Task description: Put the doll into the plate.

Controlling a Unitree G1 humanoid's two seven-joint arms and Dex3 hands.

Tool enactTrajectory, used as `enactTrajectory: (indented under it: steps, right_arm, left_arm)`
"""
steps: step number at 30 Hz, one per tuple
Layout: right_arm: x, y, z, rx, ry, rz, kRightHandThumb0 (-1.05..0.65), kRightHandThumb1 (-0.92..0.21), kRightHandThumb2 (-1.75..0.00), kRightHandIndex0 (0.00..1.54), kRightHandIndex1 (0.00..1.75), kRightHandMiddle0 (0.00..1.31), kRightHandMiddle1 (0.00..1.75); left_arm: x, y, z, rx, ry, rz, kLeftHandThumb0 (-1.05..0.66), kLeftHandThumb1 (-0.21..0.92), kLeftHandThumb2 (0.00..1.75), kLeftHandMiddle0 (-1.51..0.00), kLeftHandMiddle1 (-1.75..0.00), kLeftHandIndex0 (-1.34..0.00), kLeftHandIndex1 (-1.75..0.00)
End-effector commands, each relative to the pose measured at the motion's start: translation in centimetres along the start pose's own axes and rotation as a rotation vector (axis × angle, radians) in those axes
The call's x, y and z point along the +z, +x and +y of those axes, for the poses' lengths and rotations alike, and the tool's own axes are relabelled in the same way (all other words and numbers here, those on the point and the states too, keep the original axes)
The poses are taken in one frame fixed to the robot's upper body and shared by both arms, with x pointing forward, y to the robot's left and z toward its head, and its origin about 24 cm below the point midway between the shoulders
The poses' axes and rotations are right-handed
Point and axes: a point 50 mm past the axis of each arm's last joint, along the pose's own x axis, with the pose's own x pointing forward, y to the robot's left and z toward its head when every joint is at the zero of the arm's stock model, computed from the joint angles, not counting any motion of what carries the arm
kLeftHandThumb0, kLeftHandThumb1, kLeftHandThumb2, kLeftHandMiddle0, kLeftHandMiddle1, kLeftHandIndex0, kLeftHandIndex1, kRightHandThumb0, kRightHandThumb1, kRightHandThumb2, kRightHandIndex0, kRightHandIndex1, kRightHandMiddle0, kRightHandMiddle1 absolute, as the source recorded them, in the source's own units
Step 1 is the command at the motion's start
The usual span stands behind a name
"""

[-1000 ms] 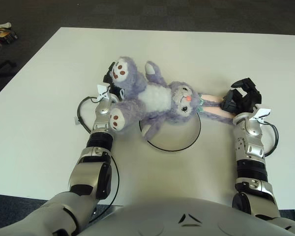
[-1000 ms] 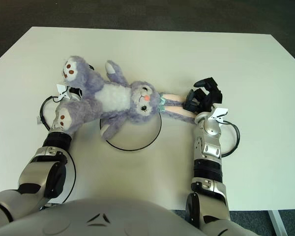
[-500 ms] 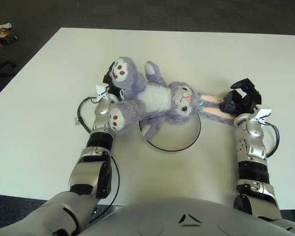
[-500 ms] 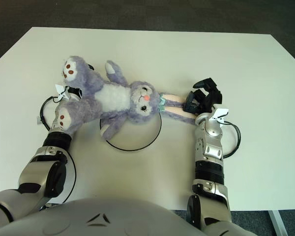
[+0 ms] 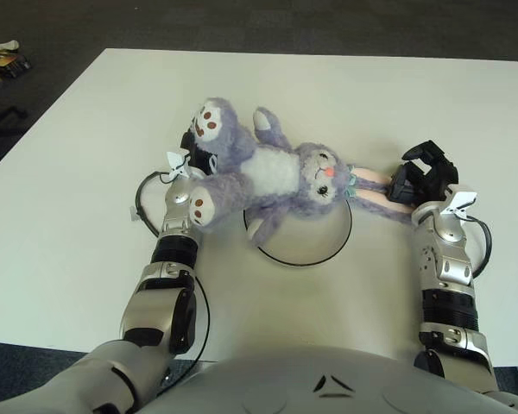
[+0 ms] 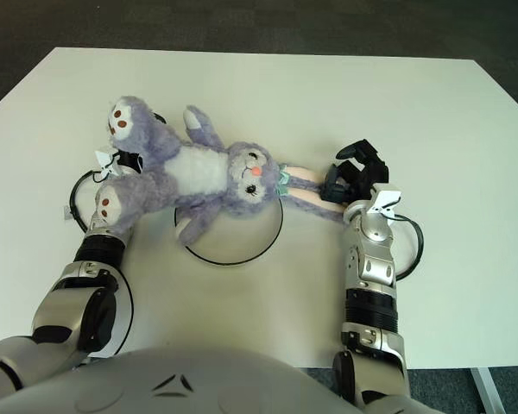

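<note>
On the desk (image 5: 86, 129), left eye view, the doll (image 5: 268, 172) lay partly over the plate (image 5: 299, 233), left hand (image 5: 194, 151) fingers hidden beneath its legs. Right eye view: right hand (image 6: 350, 177) fingers closed on its ears.

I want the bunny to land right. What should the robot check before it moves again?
1. Right hand holds the doll's ears: ok, its fingers are around the ear tips.
2. Left hand holds the legs: cannot tell, the legs hide it.
3. Doll over the plate: not ok, only the head, chest and one arm are over the ring; legs and ears hang outside.
4. Plate rim free to see: ok at the near side, hidden under the doll at the far side.
5. Table room around the plate: ok, nothing else shows nearby.
</note>
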Motion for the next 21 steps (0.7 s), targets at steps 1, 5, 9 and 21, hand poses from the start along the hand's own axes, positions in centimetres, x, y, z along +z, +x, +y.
enactTrajectory:
  steps: [1, 5, 9, 21]
  right_arm:
    - [-1.2, -0.6, -0.5, 0.000, -0.022, 0.070, -0.01, 0.07, -1.75, 0.91, 1.75, 0.69, 1.70]
    - [-1.2, -0.6, -0.6, 0.002, -0.016, 0.070, -0.01, 0.06, -1.75, 0.90, 1.75, 0.68, 1.72]
    - [-1.0, -0.6, -0.6, 0.007, -0.011, 0.064, -0.01, 0.06, -1.75, 0.90, 1.75, 0.66, 1.74]
    - [-0.1, -0.7, 0.0, 0.037, -0.028, 0.040, -0.01, 0.07, -1.74, 0.91, 1.75, 0.71, 1.67]
  left_arm:
    - [-0.7, -0.8, 0.0, 0.003, -0.025, 0.014, -0.43, 0.46, 1.13, -0.87, -1.75, -0.49, -1.75]
    - [-0.8, -1.1, -0.1, 0.006, -0.046, 0.010, -0.43, 0.46, 1.13, -0.86, -1.75, -0.49, -1.75]
    - [-0.8, -1.3, -0.1, 0.001, -0.045, 0.005, -0.43, 0.46, 1.13, -0.85, -1.75, -0.49, -1.75]
    - [-0.2, -1.6, -0.3, -0.021, 0.027, -0.040, -0.43, 0.49, 1.09, -0.90, -1.75, -0.47, -1.75]
